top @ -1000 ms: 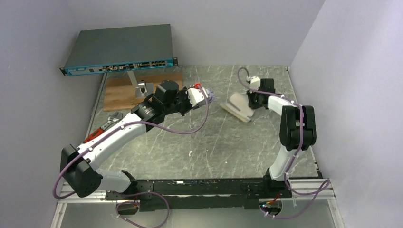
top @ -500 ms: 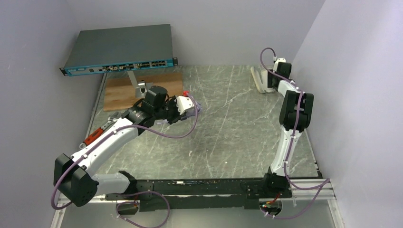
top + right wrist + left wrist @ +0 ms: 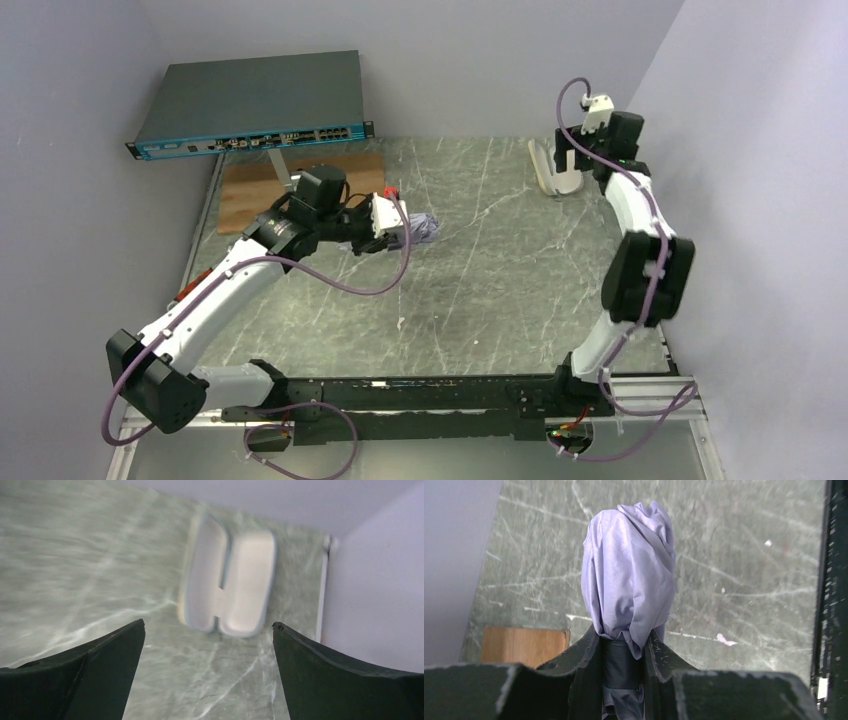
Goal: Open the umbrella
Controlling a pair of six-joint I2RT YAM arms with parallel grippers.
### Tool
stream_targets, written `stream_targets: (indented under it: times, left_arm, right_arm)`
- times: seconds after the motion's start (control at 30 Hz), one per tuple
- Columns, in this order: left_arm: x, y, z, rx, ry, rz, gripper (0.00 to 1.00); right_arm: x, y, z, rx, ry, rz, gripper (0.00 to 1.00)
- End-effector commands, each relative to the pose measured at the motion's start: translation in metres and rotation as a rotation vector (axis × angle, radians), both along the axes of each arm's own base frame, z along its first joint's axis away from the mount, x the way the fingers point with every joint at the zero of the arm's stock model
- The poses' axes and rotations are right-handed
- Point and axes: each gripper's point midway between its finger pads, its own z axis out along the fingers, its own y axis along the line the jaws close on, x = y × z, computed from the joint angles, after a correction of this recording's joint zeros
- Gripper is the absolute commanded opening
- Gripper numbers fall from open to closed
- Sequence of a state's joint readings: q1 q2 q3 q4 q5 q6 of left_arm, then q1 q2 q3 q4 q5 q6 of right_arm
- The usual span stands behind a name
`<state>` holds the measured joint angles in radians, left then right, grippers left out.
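No umbrella shows in any view. A cream-white hinged case (image 3: 551, 168) lies open at the far right of the table, its two shells side by side (image 3: 227, 582). My right gripper (image 3: 573, 163) hovers just above and behind it, jaws wide open (image 3: 208, 624) with nothing held between them. My left gripper (image 3: 404, 226) is at the table's left middle, shut on a bunched lavender cloth (image 3: 629, 575). The cloth pokes out past the fingertips (image 3: 427, 226), with a dark band pinched between the jaws.
A flat network switch (image 3: 250, 100) leans at the back left. In front of it lies a wooden board (image 3: 250, 195). A red-handled tool (image 3: 188, 291) peeks out beside the left arm. The walls stand close to the right arm and the case.
The right gripper carried the case from mid-table to the far right, let go and opened wide; the case now lies open. The left arm drew back slightly with the cloth.
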<state>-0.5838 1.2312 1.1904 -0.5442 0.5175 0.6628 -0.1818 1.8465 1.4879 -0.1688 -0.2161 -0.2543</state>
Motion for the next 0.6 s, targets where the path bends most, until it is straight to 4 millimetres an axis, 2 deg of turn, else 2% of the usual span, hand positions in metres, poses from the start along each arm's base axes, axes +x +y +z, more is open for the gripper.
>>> stream_targets:
  times: [0.0, 0.07, 0.13, 0.2, 0.3, 0.4, 0.47, 0.57]
  left_arm:
    - [-0.02, -0.018, 0.05, -0.134, 0.046, -0.091, 0.0]
    - [-0.027, -0.019, 0.061, -0.161, 0.068, -0.106, 0.0]
    - [-0.035, -0.02, 0.071, -0.19, 0.086, -0.12, 0.0]
    - [-0.045, -0.021, 0.078, -0.208, 0.108, -0.149, 0.0]
    - [-0.062, -0.023, 0.08, -0.216, 0.151, -0.224, 0.0]
    - [-0.072, -0.025, 0.078, -0.21, 0.213, -0.27, 0.0]
    - [-0.075, -0.027, 0.078, -0.208, 0.238, -0.286, 0.0]
    - [-0.076, -0.03, 0.08, -0.228, 0.259, -0.285, 0.0]
  right_arm:
    - [-0.06, 0.075, 0.102, 0.077, -0.193, 0.392, 1.0]
    - [-0.106, 0.113, 0.121, 0.136, -0.205, 0.59, 1.0]
    - [-0.162, 0.153, 0.137, 0.191, -0.212, 0.806, 1.0]
    - [-0.22, 0.191, 0.146, 0.185, -0.222, 0.98, 1.0]
    - [-0.284, 0.242, 0.146, 0.096, -0.265, 1.17, 1.0]
    - [-0.321, 0.276, 0.145, 0.052, -0.328, 1.264, 1.0]
    - [-0.334, 0.293, 0.143, 0.029, -0.333, 1.321, 1.0]
    - [-0.344, 0.314, 0.142, 0.021, -0.313, 1.377, 1.0]
